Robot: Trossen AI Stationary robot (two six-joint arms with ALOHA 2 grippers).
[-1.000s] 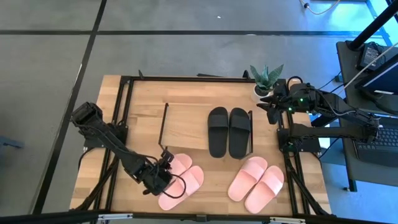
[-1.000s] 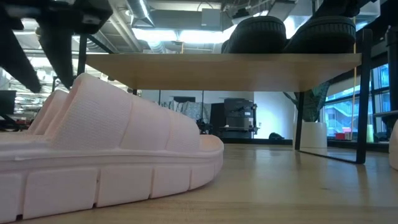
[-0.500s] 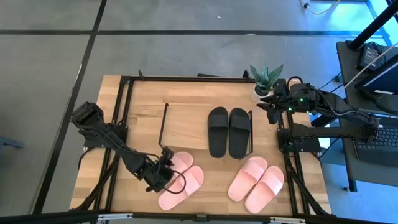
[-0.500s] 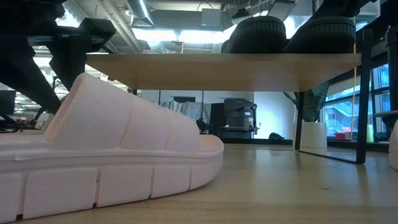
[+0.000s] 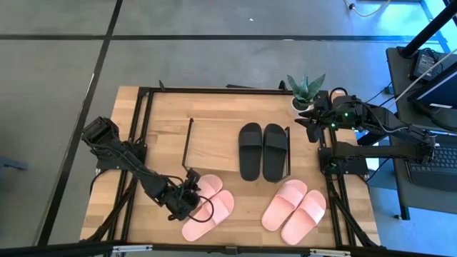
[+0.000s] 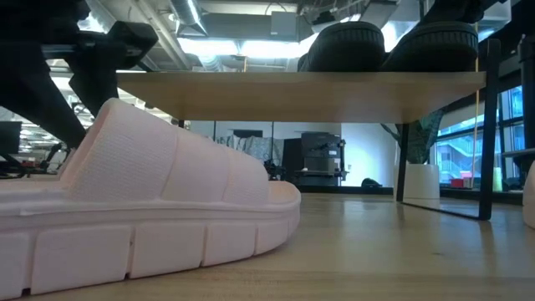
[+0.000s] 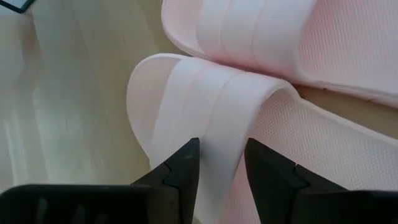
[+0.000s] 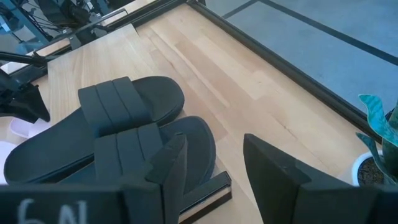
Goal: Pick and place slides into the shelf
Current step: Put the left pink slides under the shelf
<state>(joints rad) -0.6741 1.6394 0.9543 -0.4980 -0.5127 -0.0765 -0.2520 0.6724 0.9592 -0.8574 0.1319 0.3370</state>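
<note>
A pink pair lies at the table's near left: the farther slide [image 5: 209,187] and the nearer one [image 5: 213,212], both sole down on the table. My left gripper [image 7: 221,165] is open over the farther slide, slanting down, its fingers astride that slide's strap [image 7: 221,124]. In the low view the gripper [image 6: 92,58] shows dark behind the nearer slide [image 6: 167,192]. The black pair [image 5: 263,151] stands on the shelf's top board [image 5: 214,139]. My right gripper [image 8: 214,162] hangs open and raised at the far right [image 5: 308,127]. My left gripper comes slanting down from the table's left. One finger [image 7: 183,165] stands over the outer top of the strap. The other [image 7: 267,174] is over the footbed at the strap's heel-side edge [image 7: 239,155]. Whether either finger touches the strap, I cannot tell.
A second pink pair [image 5: 294,209] lies at the near right. A potted plant [image 5: 305,93] stands at the far right beside my right gripper. Black frame rails [image 5: 139,143] run along the table's sides. The shelf's thin black legs [image 6: 485,134] stand on the table.
My left gripper has tipped a little and sunk slightly toward the farther pink slide's strap, and is still moving slowly. The gap between its fingers is unchanged. No slide has moved.
</note>
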